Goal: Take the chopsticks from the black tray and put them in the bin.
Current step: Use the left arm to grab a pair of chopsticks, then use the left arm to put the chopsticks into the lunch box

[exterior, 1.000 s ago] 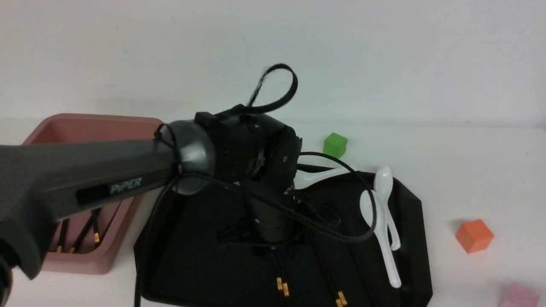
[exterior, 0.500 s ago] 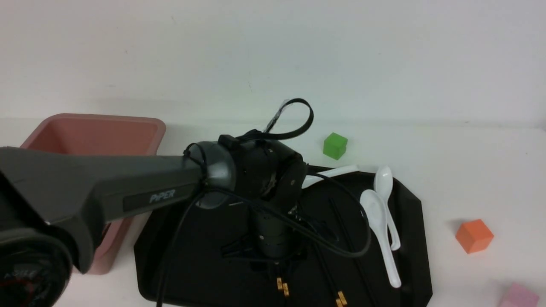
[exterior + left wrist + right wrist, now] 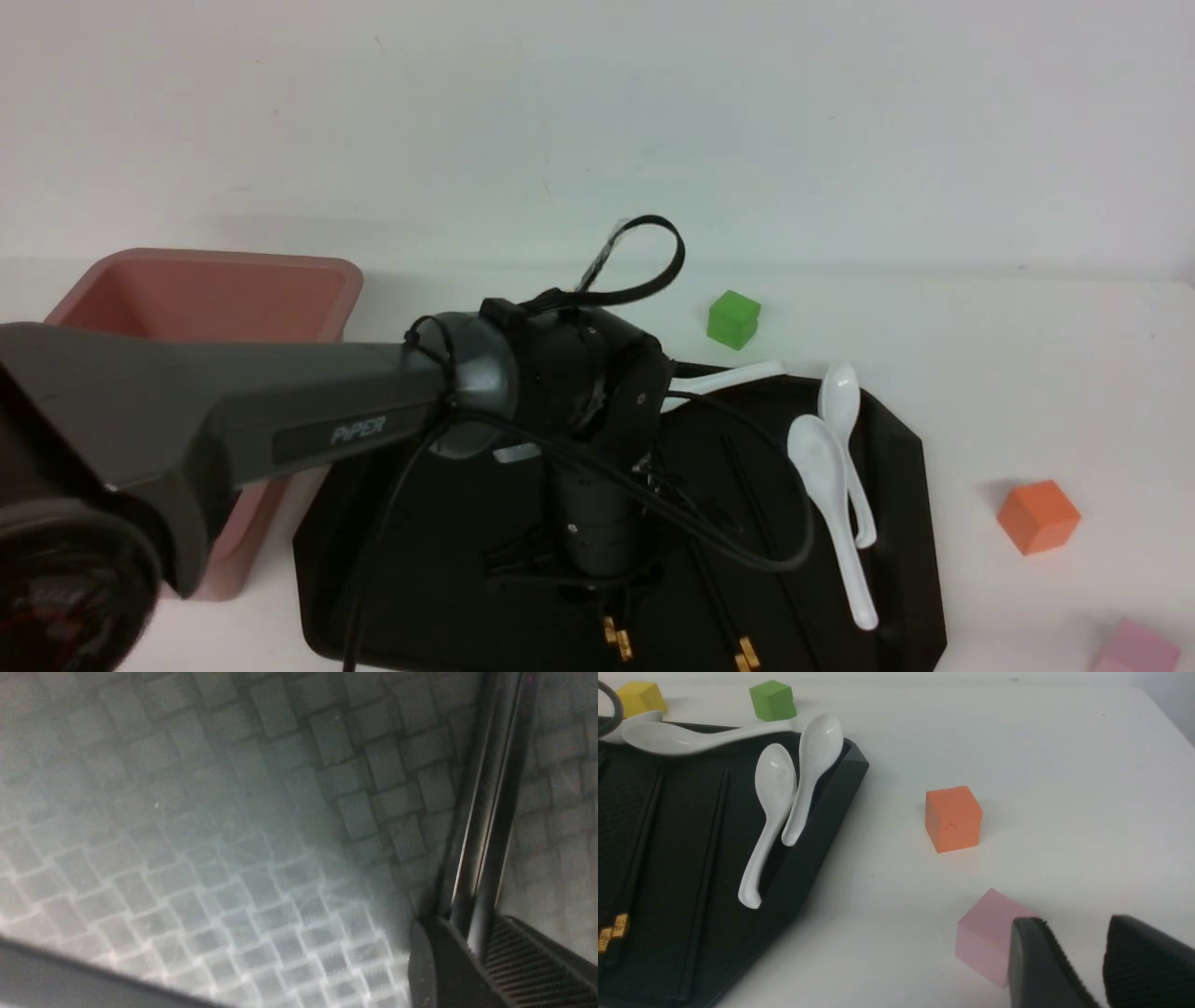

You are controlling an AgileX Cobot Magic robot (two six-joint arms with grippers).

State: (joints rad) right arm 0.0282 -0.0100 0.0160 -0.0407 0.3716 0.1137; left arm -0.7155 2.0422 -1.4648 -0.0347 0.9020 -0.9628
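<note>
- black tray [image 3: 896,439]: glossy black; close up, its floor carries a woven check of small squares.
- chopsticks [image 3: 616,639]: black, with gold bands.
- bin [image 3: 345,280]: dusty pink, upper left of the frame.
- spoons [image 3: 826,467]: plain white.
- green cube [image 3: 733,319], orange cube [image 3: 1038,515], pink cube [image 3: 1134,649], yellow cube [image 3: 640,696]: each one flat colour.
- left arm [image 3: 233,420]: dark grey, white "PiPER" lettering.
- right gripper [image 3: 1073,926]: black, finely ribbed pads.
- table [image 3: 1027,373]: plain white.

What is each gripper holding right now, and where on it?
Left gripper pinches two chopsticks on their shafts, just past the gold bands; they lie on the black tray. Right gripper holds nothing.
</note>
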